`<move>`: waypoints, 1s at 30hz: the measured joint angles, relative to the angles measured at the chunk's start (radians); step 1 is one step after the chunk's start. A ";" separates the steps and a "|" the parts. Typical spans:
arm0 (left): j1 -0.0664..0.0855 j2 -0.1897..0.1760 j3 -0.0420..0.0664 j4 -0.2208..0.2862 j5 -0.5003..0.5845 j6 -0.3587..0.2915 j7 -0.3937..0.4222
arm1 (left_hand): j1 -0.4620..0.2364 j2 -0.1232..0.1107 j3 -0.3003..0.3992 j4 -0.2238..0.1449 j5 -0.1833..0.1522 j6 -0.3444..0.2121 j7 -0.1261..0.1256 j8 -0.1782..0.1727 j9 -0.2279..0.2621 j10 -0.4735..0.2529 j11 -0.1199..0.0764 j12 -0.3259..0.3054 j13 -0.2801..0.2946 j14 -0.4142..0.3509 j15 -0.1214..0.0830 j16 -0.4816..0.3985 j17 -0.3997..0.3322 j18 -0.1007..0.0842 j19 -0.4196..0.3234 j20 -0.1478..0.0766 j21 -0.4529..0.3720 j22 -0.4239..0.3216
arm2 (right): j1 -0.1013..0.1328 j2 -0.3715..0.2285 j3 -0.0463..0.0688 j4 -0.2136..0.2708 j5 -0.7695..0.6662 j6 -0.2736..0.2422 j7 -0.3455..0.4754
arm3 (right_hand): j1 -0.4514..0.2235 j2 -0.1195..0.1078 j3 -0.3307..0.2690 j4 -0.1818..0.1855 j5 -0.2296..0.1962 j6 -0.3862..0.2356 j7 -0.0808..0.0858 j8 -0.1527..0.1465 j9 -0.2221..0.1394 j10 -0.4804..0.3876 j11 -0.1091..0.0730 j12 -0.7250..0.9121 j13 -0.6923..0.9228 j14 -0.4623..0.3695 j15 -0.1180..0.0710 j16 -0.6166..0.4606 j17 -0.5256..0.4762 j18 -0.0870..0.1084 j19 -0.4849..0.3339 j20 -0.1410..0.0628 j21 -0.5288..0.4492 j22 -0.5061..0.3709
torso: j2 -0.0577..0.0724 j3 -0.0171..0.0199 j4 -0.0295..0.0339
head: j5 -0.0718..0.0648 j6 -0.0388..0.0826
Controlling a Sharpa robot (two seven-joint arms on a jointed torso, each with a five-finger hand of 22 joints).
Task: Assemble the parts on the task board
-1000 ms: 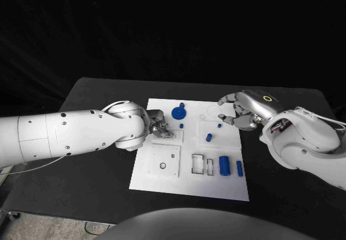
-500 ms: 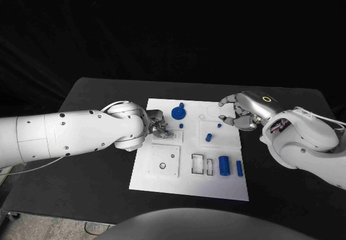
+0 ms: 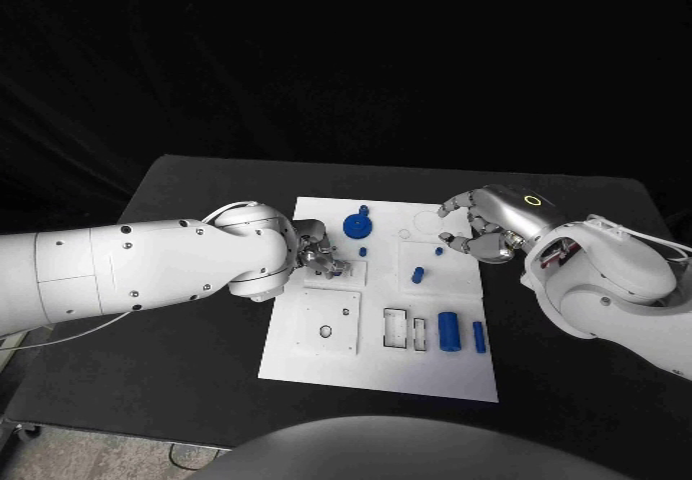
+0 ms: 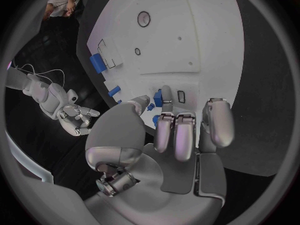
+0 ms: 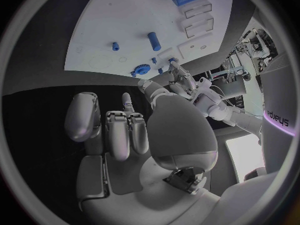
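My left hand [image 3: 320, 256] pinches a small blue part [image 4: 166, 97] over the task board [image 3: 378, 365], mid-tabletop. My right hand [image 3: 483, 225] hovers loosely curled, empty, at the far right edge. A tilted part could jam.

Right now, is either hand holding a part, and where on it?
Left hand pinches a small blue part by its sides at the task board; right hand holds nothing.

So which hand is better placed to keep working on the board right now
Likely left: the left hand is already down on the task board with a small blue part at its fingertips; the right hand hovers by the board's edge, holding nothing.
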State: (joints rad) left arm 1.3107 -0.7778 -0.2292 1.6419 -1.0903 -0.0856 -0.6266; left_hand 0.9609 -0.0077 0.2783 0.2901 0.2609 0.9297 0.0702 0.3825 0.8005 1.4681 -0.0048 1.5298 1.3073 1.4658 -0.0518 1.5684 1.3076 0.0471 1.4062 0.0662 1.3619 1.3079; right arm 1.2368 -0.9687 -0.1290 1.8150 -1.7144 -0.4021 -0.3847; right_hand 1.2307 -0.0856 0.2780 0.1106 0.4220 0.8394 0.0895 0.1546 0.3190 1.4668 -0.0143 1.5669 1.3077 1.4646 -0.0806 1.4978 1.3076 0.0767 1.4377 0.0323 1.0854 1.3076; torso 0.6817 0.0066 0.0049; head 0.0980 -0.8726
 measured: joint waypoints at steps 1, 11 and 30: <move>0.000 0.000 0.000 0.000 0.001 0.001 0.000 | -0.012 0.002 -0.014 0.000 -0.010 0.002 0.000 0.000 -0.001 0.000 0.000 0.000 0.000 0.000 0.000 0.000 0.000 0.000 0.000 0.000 0.000 0.000 | 0.000 0.000 0.000 0.000 0.000 0.001 0.000 | 0.000 0.000 0.000 0.000 0.000 0.000 0.000 0.000 0.000 0.000 0.000 0.000 0.000 0.000 0.000 0.000 0.000 0.000 0.000 0.000 0.000 0.000 | 0.000 0.0000 0.0000 | 0.000 0.000; 0.000 0.001 0.000 -0.005 0.006 0.003 0.003 | -0.039 0.014 -0.074 -0.001 -0.043 0.030 -0.010 0.006 0.012 0.000 0.000 0.000 0.001 0.000 0.000 0.000 0.000 0.000 0.000 0.000 0.000 0.000 | -0.002 0.001 0.000 -0.001 0.002 0.007 -0.001 | 0.000 0.000 0.003 -0.003 0.004 0.000 0.000 0.000 -0.003 0.000 0.000 0.000 0.000 0.000 0.000 0.000 0.000 0.000 0.000 0.000 0.000 0.000 | 0.000 0.0000 -0.0001 | 0.000 0.000; -0.001 0.001 -0.001 -0.017 0.011 -0.002 0.014 | -0.076 0.059 -0.153 0.003 0.085 0.033 -0.014 0.029 0.068 0.000 0.000 0.000 0.001 0.000 0.000 0.000 0.000 0.000 0.000 0.000 0.000 0.000 | -0.008 0.001 0.000 -0.005 0.004 0.012 -0.002 | 0.004 0.004 0.008 -0.003 0.008 0.004 0.004 0.000 -0.005 0.000 0.000 0.000 0.000 0.000 0.000 0.000 0.000 0.000 0.000 0.000 0.000 0.000 | 0.000 0.0001 -0.0001 | -0.001 0.000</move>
State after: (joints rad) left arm 1.3098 -0.7770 -0.2299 1.6253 -1.0796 -0.0873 -0.6131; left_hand 0.8851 0.0512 0.1256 0.2927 0.3462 0.9627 0.0563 0.4115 0.8685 1.4680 -0.0048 1.5298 1.3078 1.4658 -0.0518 1.5684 1.3074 0.0471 1.4062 0.0662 1.3620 1.3076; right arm 1.2288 -0.9676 -0.1294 1.8102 -1.7103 -0.3904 -0.3862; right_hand 1.2346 -0.0817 0.2862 0.1078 0.4302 0.8430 0.0931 0.1546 0.3141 1.4667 -0.0143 1.5669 1.3075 1.4646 -0.0806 1.4978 1.3078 0.0767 1.4378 0.0323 1.0854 1.3073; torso 0.6817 0.0067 0.0048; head 0.0965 -0.8726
